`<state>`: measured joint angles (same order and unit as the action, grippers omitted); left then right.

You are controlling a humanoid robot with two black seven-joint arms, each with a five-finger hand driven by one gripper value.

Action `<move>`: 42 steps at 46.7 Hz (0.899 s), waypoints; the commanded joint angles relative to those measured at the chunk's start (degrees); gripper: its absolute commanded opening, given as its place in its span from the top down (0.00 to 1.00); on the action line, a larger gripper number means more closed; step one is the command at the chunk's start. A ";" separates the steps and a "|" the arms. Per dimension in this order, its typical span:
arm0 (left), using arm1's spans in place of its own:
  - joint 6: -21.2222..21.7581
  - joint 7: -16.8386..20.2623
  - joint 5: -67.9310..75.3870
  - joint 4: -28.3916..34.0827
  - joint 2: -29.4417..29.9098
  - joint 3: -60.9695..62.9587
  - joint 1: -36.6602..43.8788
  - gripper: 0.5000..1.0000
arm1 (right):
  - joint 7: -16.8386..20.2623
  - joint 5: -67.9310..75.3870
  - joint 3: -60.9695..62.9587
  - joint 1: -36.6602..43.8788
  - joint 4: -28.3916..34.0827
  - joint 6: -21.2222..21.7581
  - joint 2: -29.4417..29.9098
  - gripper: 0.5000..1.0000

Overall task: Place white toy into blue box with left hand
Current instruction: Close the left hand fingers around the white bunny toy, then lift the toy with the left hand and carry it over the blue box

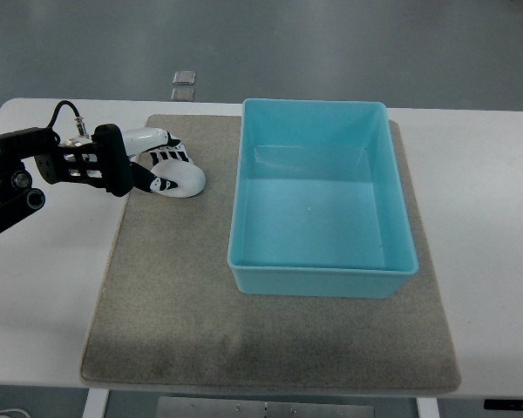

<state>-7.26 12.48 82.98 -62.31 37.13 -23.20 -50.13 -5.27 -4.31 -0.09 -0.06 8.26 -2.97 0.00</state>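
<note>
White toy (176, 179) lies on the grey mat (174, 296), at the fingertips of the left hand (152, 165), whose fingers curl around its near side and appear to grip it. The black arm reaches in from the left edge, low over the white surface (44, 296). Well beyond the hand, across a strip of bare mat, the blue box (322, 280) sits upright with nothing in it. Past the far edge of the surface, two small square plates (183, 84) lie on the floor.
</note>
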 commanded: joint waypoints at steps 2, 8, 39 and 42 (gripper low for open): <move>0.05 0.00 -0.10 0.00 0.05 -0.09 -0.05 1.00 | 0.00 0.00 0.00 -0.03 0.00 0.07 0.00 0.13; 0.23 0.00 -0.89 0.00 0.05 -0.18 -0.84 1.00 | 0.00 0.00 0.00 0.06 0.00 -0.02 0.00 0.13; 0.58 0.00 -0.89 -7.74 -4.25 -7.30 -8.40 1.00 | 0.00 0.00 0.00 -0.03 0.00 -0.02 0.00 0.13; 0.50 0.00 -0.71 -8.35 -6.54 -7.12 -8.32 1.00 | 0.00 0.00 0.00 -0.03 0.00 -0.02 0.00 0.13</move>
<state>-6.68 12.48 82.05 -70.03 32.90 -30.48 -58.52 -5.27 -4.30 -0.09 -0.06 8.26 -2.97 0.00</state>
